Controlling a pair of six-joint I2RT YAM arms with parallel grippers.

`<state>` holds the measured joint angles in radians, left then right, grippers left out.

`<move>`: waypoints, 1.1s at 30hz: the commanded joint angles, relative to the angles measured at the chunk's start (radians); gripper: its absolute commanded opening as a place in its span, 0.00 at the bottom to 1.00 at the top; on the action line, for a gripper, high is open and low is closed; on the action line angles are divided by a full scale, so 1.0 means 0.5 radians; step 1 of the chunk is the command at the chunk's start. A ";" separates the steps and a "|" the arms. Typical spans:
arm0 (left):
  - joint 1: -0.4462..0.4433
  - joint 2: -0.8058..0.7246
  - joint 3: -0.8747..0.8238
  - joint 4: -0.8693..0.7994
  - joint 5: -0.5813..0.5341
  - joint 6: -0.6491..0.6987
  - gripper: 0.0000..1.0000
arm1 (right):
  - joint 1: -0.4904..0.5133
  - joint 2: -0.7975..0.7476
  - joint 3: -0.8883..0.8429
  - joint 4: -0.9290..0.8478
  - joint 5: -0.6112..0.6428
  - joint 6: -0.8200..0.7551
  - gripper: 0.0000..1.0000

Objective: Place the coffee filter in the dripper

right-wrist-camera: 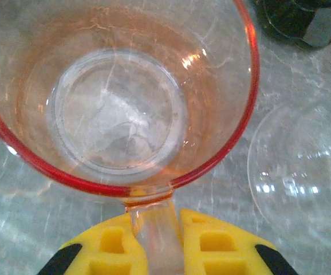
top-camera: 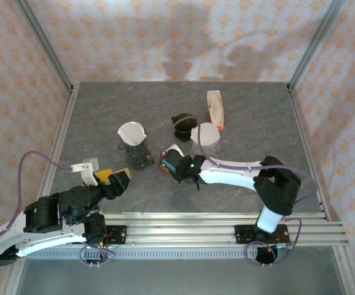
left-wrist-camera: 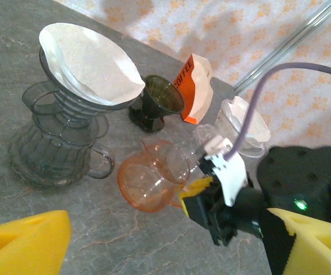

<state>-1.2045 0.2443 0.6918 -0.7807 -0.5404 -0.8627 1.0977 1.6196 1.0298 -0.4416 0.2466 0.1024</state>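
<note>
Handle (right-wrist-camera: 152, 226) of the orange jug (right-wrist-camera: 119, 97) is being clamped by the right gripper (right-wrist-camera: 154, 252), apparently moving it; the left gripper (top-camera: 113, 179), at eight o'clock, is hovering apart.

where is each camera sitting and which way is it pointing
Top external: above and behind the arms, looking down on the table; left gripper and right gripper show.
Left wrist: high over the table, facing the paper-lined grey dripper and right gripper; own yellow fingers at the bottom.
Right wrist: looks straight into the orange jug; own fingers pinch its handle.
Shared: both wrist views see the orange jug.
</note>
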 commanded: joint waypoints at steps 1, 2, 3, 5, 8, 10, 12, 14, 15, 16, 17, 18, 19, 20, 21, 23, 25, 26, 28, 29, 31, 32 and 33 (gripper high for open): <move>-0.008 -0.018 -0.023 0.021 -0.079 -0.022 0.88 | 0.117 -0.151 -0.055 -0.056 0.177 0.161 0.10; -0.009 -0.018 -0.024 0.021 -0.082 -0.023 0.88 | 0.158 -0.170 -0.072 -0.077 0.201 0.189 0.10; -0.008 -0.018 -0.025 0.021 -0.085 -0.023 0.89 | 0.195 -0.187 -0.083 -0.096 0.234 0.203 0.10; -0.009 -0.020 -0.033 0.024 -0.085 -0.027 0.89 | 0.260 -0.193 -0.093 -0.153 0.303 0.237 0.10; -0.008 -0.020 -0.046 0.034 -0.080 -0.034 0.89 | 0.296 -0.200 -0.130 -0.181 0.316 0.289 0.10; -0.009 -0.017 -0.049 0.040 -0.073 -0.034 0.89 | 0.308 -0.214 -0.164 -0.188 0.314 0.327 0.10; -0.008 -0.017 -0.049 0.035 -0.067 -0.038 0.89 | 0.320 -0.234 -0.203 -0.186 0.299 0.364 0.10; -0.009 -0.020 -0.053 0.029 -0.067 -0.045 0.89 | 0.333 -0.253 -0.243 -0.196 0.300 0.403 0.10; -0.008 -0.019 -0.056 0.030 -0.067 -0.046 0.89 | 0.340 -0.260 -0.257 -0.202 0.304 0.419 0.10; -0.009 -0.019 -0.061 0.030 -0.064 -0.050 0.89 | 0.348 -0.270 -0.278 -0.206 0.303 0.435 0.10; -0.009 -0.022 -0.063 0.032 -0.065 -0.050 0.89 | 0.352 -0.281 -0.297 -0.206 0.301 0.450 0.10; -0.007 -0.019 -0.064 0.036 -0.064 -0.051 0.89 | 0.362 -0.292 -0.309 -0.209 0.307 0.466 0.11; -0.008 -0.017 -0.065 0.039 -0.066 -0.051 0.89 | 0.373 -0.302 -0.322 -0.211 0.312 0.478 0.11; -0.009 -0.014 -0.067 0.040 -0.065 -0.054 0.89 | 0.383 -0.311 -0.329 -0.217 0.316 0.490 0.11; -0.007 -0.013 -0.068 0.042 -0.067 -0.057 0.89 | 0.390 -0.319 -0.332 -0.224 0.323 0.505 0.12; -0.009 -0.010 -0.072 0.055 -0.065 -0.057 0.89 | 0.409 -0.336 -0.341 -0.238 0.339 0.535 0.13; -0.007 0.002 -0.074 0.061 -0.060 -0.052 0.89 | 0.419 -0.353 -0.359 -0.231 0.339 0.553 0.18; -0.007 0.006 -0.076 0.064 -0.055 -0.056 0.89 | 0.419 -0.355 -0.367 -0.226 0.332 0.566 0.21; -0.007 0.017 -0.084 0.070 -0.053 -0.054 0.89 | 0.419 -0.358 -0.385 -0.210 0.319 0.572 0.29; -0.009 0.022 -0.085 0.074 -0.049 -0.054 0.89 | 0.419 -0.358 -0.387 -0.202 0.317 0.579 0.33; -0.008 0.026 -0.083 0.076 -0.048 -0.052 0.89 | 0.419 -0.363 -0.388 -0.189 0.316 0.584 0.36; -0.008 0.029 -0.083 0.076 -0.045 -0.052 0.89 | 0.419 -0.369 -0.388 -0.188 0.317 0.589 0.38; -0.009 0.027 -0.081 0.073 -0.045 -0.054 0.89 | 0.419 -0.381 -0.386 -0.188 0.319 0.594 0.40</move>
<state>-1.2045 0.2447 0.6590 -0.7692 -0.5396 -0.8734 1.3018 1.4590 0.8433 -0.5423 0.3573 0.3698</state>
